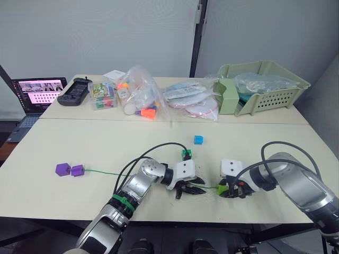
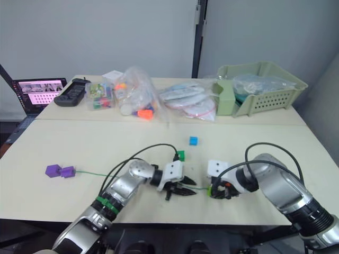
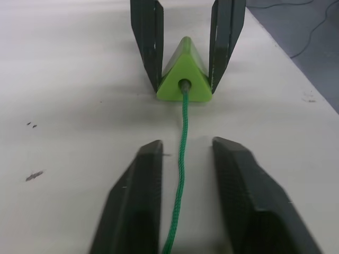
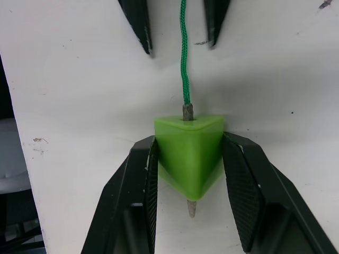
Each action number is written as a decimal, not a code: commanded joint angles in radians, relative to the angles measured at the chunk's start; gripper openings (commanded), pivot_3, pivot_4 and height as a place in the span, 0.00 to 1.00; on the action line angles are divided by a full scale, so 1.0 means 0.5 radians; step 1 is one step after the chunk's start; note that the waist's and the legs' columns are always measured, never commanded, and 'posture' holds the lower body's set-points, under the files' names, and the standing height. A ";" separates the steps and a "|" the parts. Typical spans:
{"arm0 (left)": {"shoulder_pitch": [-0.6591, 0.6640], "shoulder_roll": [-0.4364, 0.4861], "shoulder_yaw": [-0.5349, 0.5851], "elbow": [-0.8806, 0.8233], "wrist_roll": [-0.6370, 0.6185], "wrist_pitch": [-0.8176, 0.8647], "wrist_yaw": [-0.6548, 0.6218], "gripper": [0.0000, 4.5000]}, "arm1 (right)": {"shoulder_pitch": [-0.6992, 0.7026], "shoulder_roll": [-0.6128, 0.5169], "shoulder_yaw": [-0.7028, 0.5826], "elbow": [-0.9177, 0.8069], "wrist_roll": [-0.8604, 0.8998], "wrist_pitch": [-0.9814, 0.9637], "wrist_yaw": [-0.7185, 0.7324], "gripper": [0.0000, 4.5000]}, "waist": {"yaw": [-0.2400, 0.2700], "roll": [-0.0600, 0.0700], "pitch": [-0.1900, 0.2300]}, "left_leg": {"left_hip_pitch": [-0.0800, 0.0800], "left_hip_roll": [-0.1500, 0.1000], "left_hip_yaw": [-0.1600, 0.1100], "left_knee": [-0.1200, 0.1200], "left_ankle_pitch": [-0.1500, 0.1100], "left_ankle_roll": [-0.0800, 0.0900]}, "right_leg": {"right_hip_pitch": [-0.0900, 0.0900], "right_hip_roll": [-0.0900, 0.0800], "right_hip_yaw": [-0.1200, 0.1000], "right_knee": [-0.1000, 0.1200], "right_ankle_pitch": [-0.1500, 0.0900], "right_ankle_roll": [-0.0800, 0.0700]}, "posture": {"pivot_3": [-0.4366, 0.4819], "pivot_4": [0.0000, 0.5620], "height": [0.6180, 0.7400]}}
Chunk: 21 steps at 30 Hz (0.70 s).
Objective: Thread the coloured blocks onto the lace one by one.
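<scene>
The lime green block (image 4: pixel 188 153) lies on the table with my right gripper (image 4: pixel 188 138) shut on its sides. The green lace (image 3: pixel 180 174) enters its hole, and the lace's grey tip (image 4: pixel 191 208) pokes out the far side. My left gripper (image 3: pixel 185 144) is open, one finger on each side of the lace, a short way from the block. Two purple blocks (image 1: pixel 70 170) sit at the lace's far left end. On the table behind the grippers are a dark green block (image 1: pixel 186 154) and, farther back, a blue block (image 1: pixel 198 139).
A laptop stands off the table's left edge. Along the back of the table are a black controller (image 1: pixel 74 91), a clear box of toys (image 1: pixel 103 96), plastic bags with orange toys (image 1: pixel 140 98), flat packets (image 1: pixel 193 98) and a green basket (image 1: pixel 265 84).
</scene>
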 commanded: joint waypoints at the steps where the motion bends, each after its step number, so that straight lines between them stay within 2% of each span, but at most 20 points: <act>1: -0.027 -0.019 -0.004 -0.013 -0.007 -0.027 0.004 0.02 | 0.044 0.023 0.037 -0.024 0.024 0.001 -0.008 0.28 | 0.000 0.000 0.000 | 0.000 0.000 0.000 0.000 0.000 0.000 | 0.000 0.000 0.000 0.000 0.000 0.000 | 0.48 0.27 0.95; 21: -0.072 -0.146 0.023 0.047 -0.057 0.001 0.049 0.00 | 0.051 0.023 0.032 -0.031 0.018 0.003 -0.007 0.28 | 0.001 0.000 0.000 | 0.000 0.000 0.000 0.000 0.000 0.000 | 0.000 0.000 0.000 0.000 0.000 0.000 | 0.48 0.27 0.95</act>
